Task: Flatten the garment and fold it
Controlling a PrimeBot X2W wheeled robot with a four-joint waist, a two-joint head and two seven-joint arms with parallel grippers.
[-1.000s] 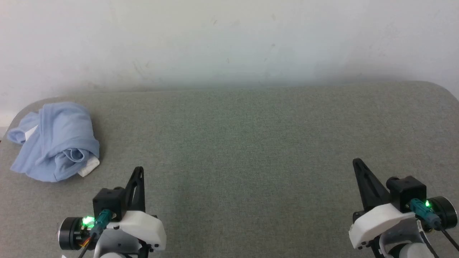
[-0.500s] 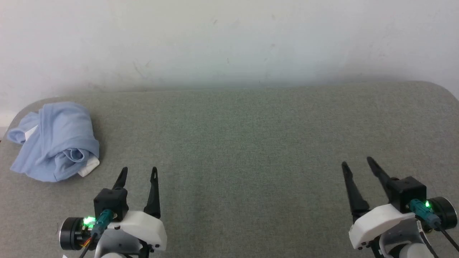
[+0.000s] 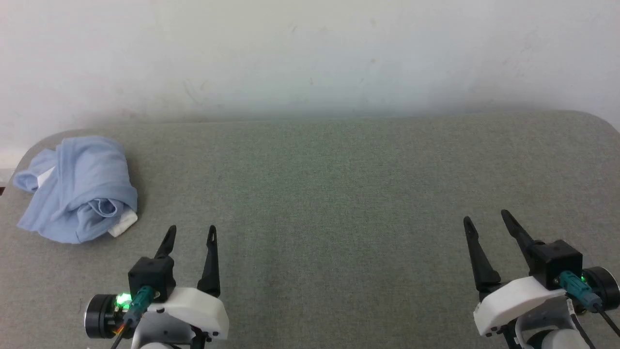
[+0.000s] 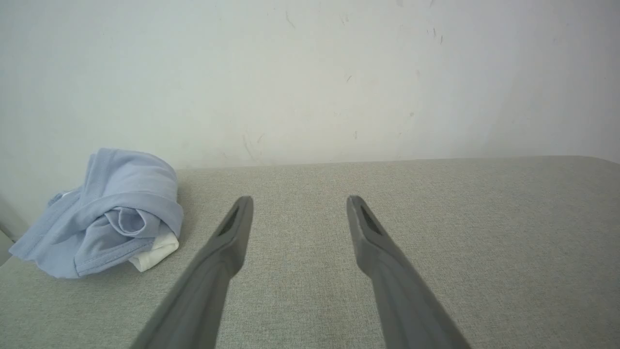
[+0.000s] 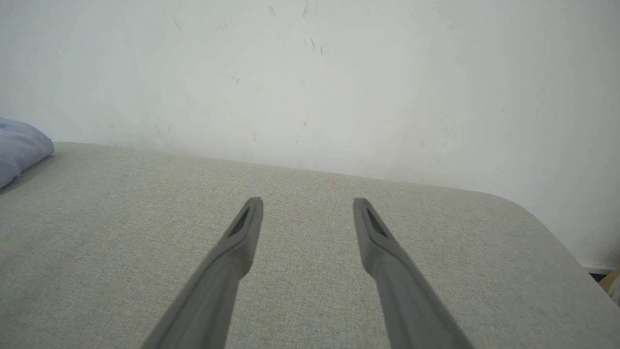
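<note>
My left gripper and right gripper hover, jaws spread and empty; the shirt lies crumpled, nothing flattened or folded.

Left gripper at seven o'clock, right gripper at five: long black tapered fingers, black cube blocks, white moulded shells, teal connectors, green lights, dark cables.

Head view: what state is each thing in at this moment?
garment: crumpled in a heap at the far left of the grey table, neither flattened nor folded, untouched.
left pincer: open, empty, short of the garment.
right pincer: open, empty, far from the garment.
</note>
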